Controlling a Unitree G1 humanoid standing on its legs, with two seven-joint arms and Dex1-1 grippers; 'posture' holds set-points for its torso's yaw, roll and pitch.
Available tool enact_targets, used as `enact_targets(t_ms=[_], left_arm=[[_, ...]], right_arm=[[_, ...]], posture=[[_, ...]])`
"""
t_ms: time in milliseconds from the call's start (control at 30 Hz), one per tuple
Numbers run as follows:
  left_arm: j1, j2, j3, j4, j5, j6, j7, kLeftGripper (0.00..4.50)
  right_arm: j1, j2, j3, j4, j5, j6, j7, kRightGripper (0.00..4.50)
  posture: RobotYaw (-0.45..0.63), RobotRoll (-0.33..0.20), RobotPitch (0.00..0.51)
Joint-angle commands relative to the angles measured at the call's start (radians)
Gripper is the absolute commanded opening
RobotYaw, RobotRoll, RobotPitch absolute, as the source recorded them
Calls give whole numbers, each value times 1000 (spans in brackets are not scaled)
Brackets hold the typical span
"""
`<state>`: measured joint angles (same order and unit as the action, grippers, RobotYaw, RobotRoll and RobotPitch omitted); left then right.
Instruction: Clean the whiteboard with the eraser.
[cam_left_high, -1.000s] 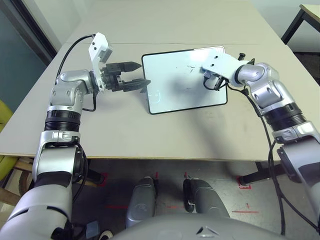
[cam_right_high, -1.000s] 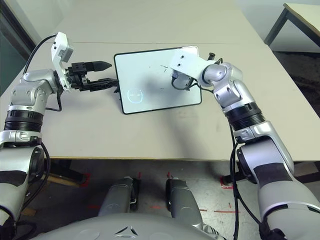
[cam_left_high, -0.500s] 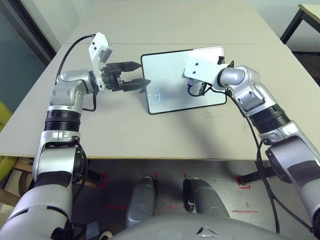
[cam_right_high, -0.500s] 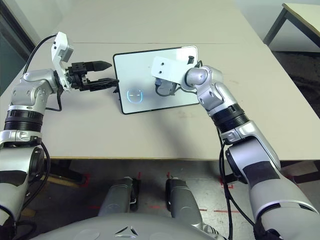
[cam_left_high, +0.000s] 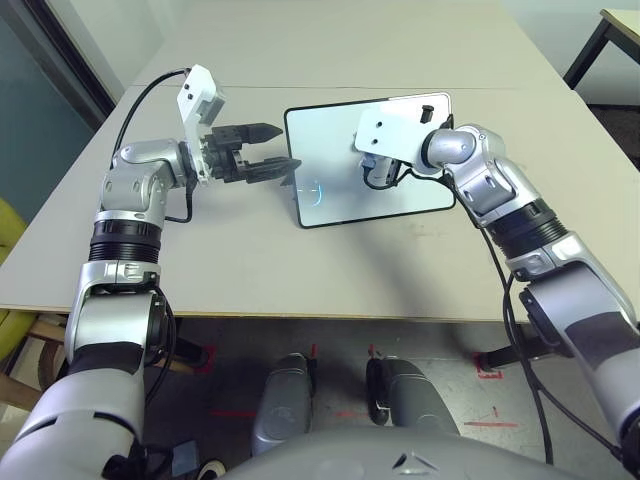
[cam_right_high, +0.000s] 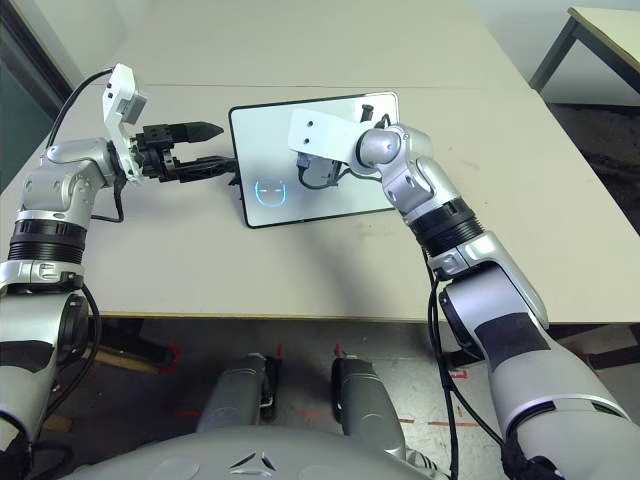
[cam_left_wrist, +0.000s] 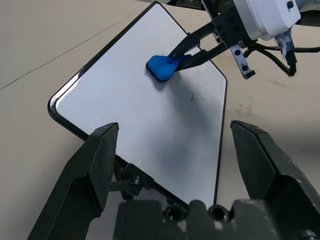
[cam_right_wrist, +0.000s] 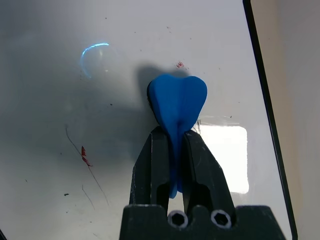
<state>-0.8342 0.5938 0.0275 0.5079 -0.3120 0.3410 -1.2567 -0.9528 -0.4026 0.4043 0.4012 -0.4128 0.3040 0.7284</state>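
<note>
The whiteboard lies on the table, white with a thin black frame. Pressed onto its middle is the blue eraser, squeezed between the fingers of my right gripper, which is shut on it. The left wrist view shows the same eraser on the board with the right gripper behind it. My left gripper stands open at the board's left edge, its fingers spread over the near corner and the small side knob. Faint thin lines and small red specks show on the board.
The beige table has bare room in front of the board and behind it. A cable loops from my left wrist. Another table's corner stands at the far right, off this table.
My right gripper has slid the eraser leftward across the whiteboard, from its right part to its middle. The left arm has held still.
</note>
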Motion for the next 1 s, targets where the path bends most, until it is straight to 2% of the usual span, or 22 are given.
enact_targets(t_ms=[33, 700, 1000], left_arm=[[-13, 3, -7, 10, 3, -9, -6, 4500], [-36, 1, -16, 51, 7, -29, -14, 4500], [-36, 3, -16, 51, 7, -28, -14, 4500]], right_arm=[[25, -33, -21, 15, -4, 18, -6, 113], [114, -199, -105, -7, 31, 53, 7, 111], [131, -224, -121, -21, 47, 49, 11, 111]], posture=[[180, 0, 98], [167, 0, 105], [167, 0, 105]])
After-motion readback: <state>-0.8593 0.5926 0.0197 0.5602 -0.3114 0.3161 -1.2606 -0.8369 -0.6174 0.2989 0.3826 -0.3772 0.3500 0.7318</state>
